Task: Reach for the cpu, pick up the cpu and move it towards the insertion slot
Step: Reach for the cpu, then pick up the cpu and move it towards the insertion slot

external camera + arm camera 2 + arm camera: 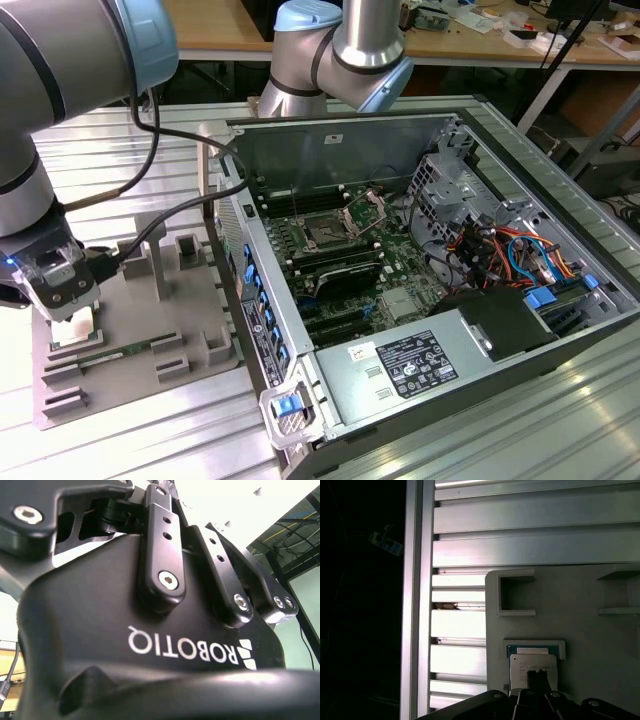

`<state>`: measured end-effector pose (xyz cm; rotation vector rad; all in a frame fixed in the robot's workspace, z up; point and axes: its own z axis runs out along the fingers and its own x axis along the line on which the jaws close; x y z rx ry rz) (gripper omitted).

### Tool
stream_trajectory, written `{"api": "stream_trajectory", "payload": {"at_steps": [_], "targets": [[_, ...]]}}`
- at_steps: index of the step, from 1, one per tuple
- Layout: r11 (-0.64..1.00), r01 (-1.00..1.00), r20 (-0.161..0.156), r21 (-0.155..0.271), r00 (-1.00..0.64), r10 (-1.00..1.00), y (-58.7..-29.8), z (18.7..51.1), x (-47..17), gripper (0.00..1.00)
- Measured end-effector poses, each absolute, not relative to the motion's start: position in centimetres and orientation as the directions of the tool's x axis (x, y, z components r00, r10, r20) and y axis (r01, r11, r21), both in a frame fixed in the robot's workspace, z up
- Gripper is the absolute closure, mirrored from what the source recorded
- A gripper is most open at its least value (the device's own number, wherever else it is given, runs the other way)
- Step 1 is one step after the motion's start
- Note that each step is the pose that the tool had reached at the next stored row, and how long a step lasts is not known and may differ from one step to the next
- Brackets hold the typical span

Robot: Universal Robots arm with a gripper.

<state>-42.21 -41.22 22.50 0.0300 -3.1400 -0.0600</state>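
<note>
Silvery-white, the cpu (76, 326) sits on the grey tray (130, 318), near the tray's edge that faces away from the open computer case (420, 260). You have the gripper (66, 300) directly over the cpu, low to the tray. In the first wrist view its dark tip overlaps the chip's top. How its grasp stands you cannot make out. The insertion slot (328, 232) lies inside the case, well apart from the tray.
</note>
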Motion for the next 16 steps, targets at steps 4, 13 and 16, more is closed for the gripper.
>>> {"api": "stream_trajectory", "payload": {"at_steps": [4,13,16], "targets": [[0.999,-0.019,0.000,0.038,-1.000,-0.019,-41.22,22.40,-42.21,0.89],[0.999,-0.019,0.001,0.038,-1.000,-0.019,-41.25,22.21,-42.21,0.89],[0.999,-0.019,0.001,0.038,-1.000,-0.019,-41.25,22.20,-42.21,0.89]]}}
